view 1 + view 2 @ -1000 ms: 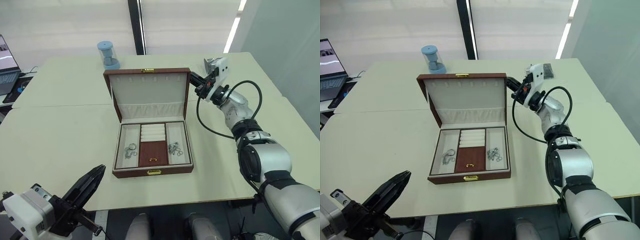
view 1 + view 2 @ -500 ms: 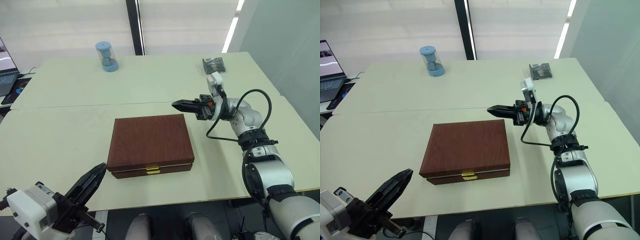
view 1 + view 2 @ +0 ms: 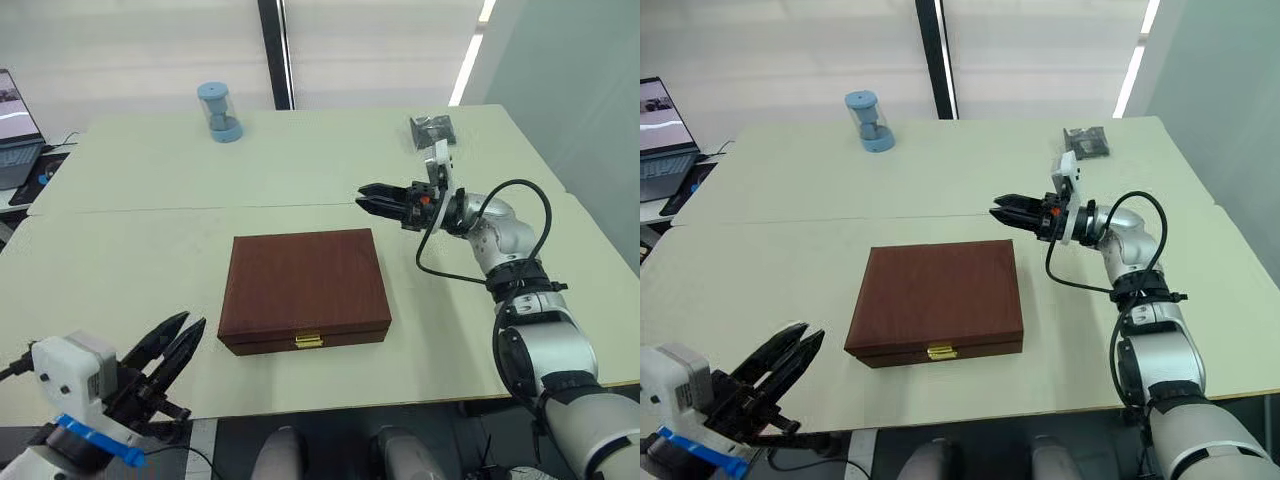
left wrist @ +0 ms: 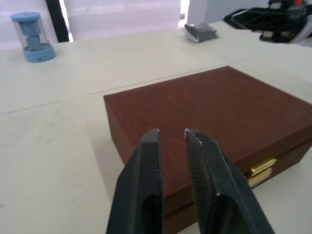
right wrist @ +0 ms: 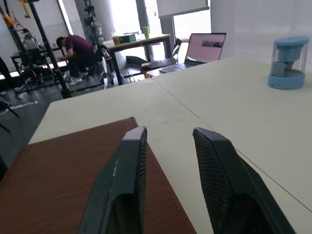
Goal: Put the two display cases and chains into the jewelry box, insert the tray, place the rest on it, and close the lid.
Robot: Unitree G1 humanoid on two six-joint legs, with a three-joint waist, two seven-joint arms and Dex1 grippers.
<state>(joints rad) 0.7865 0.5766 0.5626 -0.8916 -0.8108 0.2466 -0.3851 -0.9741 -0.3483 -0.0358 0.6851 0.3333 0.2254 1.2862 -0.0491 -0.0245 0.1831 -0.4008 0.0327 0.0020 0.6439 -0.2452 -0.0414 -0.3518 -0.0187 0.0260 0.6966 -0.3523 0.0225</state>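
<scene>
Nearest the robot, at about 7 o'clock of the scene, the left tool (image 3: 178, 340) hangs off the front edge of the bench (image 3: 130, 260), its two black fingers (image 4: 146, 185) parted by a narrow gap and grasping nothing; it points toward the jewelry box (image 3: 305, 290) from the front-left.

The jewelry box sits at the middle of the bench, close to both tools. Its lid (image 3: 937, 296) lies flat down on the body, the reddish-brown top facing up, and the small gold clasp (image 3: 307, 341) shows at 6 o'clock on the front wall. What the box holds cannot be told with the lid down.

At about 2 o'clock from the box, the right tool (image 3: 368, 197) is held level above the bench, just off the box's far right corner and not touching it. Its fingers (image 5: 131, 180) are spread apart, released, with nothing between them, pointing toward 9 o'clock.

Farther back, a crinkly dark grey packet (image 3: 430, 128) lies near the far right edge at 1 o'clock. A blue cylinder (image 3: 217, 110) with a clear middle stands at 11 o'clock near the far edge. A laptop (image 3: 665, 125) shows at 10 o'clock, beyond the bench's left end.
</scene>
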